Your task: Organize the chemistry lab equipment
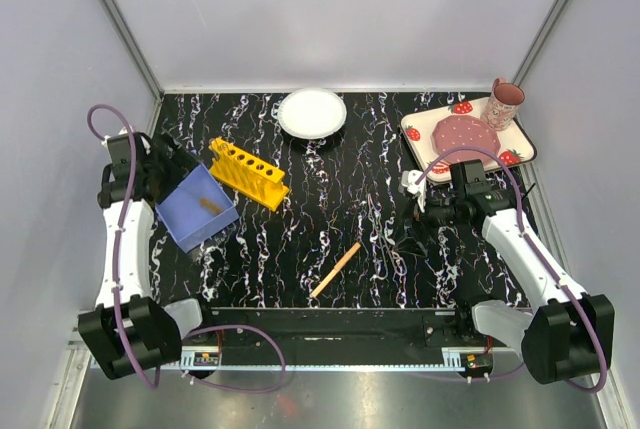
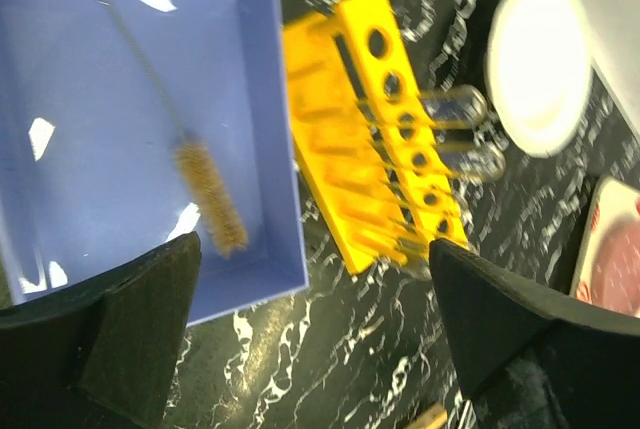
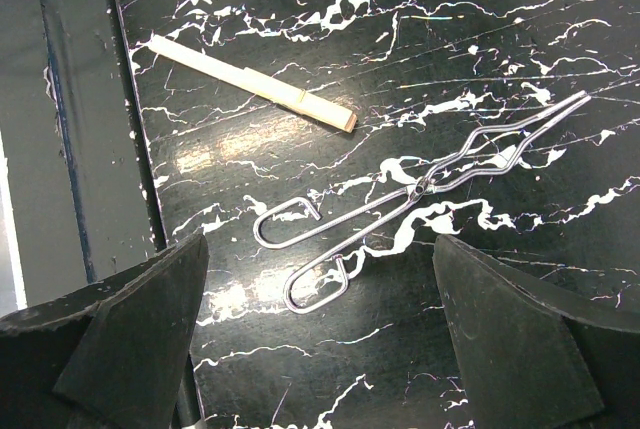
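The left end effector [image 2: 314,274] is held wide open above the near rim of a blue bin [image 2: 262,99], at the left side of the dark marbled surface [image 1: 330,199]. Inside the bin a short brown brush [image 2: 211,200] is laid on the diagonal, its bristle head toward the end effector and its thin wire handle running away to the far corner.

Just beside the bin, a yellow rack [image 2: 345,149] is seen with its long axis set diagonally, from far left to near right in the top view. Clear tubes [image 2: 457,105] are lodged in its round holes, their rounded ends turned toward the white plate [image 1: 312,112].

The right end effector [image 3: 320,249] is likewise spread wide, directly over thin metal tongs [image 3: 420,187] lying flat on the surface. Their loop handles are pointed toward the near edge and their wavy tips away from it. Near them, but apart, a pale wooden stick [image 3: 250,82] is laid on a diagonal, from near left to far right in the top view.
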`<state>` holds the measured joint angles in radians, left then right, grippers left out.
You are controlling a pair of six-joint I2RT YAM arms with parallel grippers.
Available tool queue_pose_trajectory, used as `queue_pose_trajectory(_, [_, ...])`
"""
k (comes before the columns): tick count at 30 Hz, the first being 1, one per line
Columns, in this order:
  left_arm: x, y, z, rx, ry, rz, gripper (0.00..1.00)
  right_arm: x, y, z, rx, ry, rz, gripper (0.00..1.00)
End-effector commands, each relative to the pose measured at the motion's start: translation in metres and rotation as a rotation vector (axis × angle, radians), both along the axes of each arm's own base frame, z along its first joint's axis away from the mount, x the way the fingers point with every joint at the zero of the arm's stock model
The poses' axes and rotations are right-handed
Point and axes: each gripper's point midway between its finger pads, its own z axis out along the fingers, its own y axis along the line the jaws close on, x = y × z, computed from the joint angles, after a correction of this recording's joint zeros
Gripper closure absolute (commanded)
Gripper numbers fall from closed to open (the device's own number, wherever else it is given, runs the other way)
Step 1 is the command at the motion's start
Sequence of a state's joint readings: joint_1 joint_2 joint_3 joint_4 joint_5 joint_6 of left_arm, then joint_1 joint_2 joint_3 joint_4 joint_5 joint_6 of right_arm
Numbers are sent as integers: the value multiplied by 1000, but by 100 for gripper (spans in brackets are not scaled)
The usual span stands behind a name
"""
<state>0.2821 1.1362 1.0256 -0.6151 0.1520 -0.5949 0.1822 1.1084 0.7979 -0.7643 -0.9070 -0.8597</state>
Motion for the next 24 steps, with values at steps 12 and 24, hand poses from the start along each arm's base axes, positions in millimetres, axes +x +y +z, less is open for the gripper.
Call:
queue_pose_trajectory(12, [-42,-115,61,-143,-369,-614,1,6,3,2,25,-12,-16,0])
queue_pose_trajectory(24, [-121,-256,8,-45,-210,-1053,1,11,4,0,31,29,-40,0])
